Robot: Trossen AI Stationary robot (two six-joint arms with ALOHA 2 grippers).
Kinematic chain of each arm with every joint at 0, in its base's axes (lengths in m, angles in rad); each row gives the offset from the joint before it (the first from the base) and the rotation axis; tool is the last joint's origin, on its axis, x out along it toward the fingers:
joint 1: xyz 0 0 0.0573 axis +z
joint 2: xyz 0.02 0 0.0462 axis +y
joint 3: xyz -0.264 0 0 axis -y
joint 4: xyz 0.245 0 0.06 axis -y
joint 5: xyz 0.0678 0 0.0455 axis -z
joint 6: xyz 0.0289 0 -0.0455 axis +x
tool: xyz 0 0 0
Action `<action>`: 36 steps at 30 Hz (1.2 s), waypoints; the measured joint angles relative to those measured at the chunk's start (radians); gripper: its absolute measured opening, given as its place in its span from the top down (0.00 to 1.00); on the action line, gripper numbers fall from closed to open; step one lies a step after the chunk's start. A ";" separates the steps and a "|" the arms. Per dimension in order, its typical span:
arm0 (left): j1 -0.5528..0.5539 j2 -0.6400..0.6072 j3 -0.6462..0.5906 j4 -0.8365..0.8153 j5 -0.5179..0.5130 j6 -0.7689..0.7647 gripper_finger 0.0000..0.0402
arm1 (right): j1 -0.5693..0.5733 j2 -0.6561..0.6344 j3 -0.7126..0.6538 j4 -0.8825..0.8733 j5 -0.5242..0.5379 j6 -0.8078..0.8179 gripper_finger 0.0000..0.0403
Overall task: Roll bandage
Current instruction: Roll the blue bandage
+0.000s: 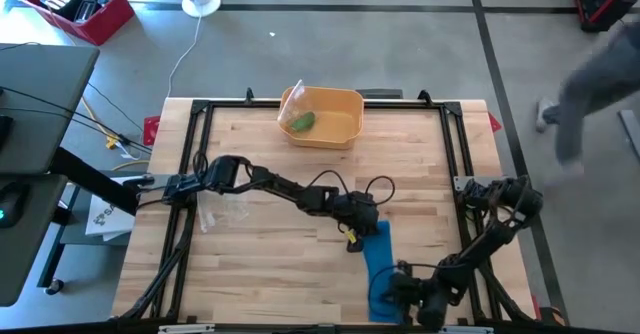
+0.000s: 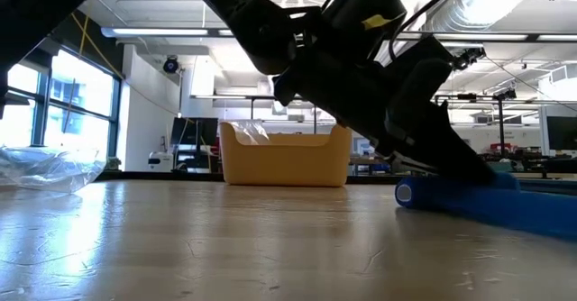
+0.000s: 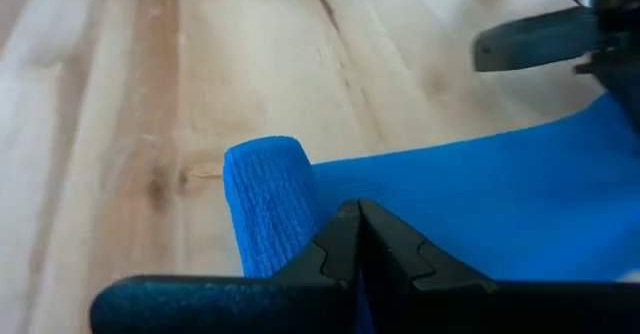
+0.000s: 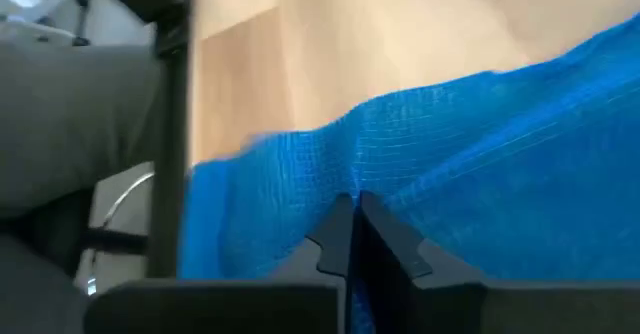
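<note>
Reaching in from the left edge of the wooden table, the left arm stretches across toward the middle, passing a crumpled clear plastic bag that lies on the boards near its elbow. Its left gripper sits at the far end of the blue bandage, and in the left wrist view the two dark fingers are pressed together tip to tip over the blue cloth, clenched at the bandage right beside its rolled end. That rolled end is a short upright-sided cylinder lying on the wood, with the flat unrolled strip running away from it; the low view shows the same roll resting on the tabletop under the dark arm. Behind, near the table's far edge, stands a yellow bin with something green inside. Farther right, the strip of bandage runs toward the near edge of the table, where the right gripper meets its other end. In the right wrist view its fingers are closed together on the blue cloth, which bunches up slightly around them. The right arm folds back from there to its base at the table's right side. Beyond the table's right corner, a person in grey shows on the floor.
</note>
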 joint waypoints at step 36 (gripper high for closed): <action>0.103 0.002 -0.002 -0.044 0.214 0.089 0.98 | 0.164 0.007 0.079 -0.044 -0.086 0.180 1.00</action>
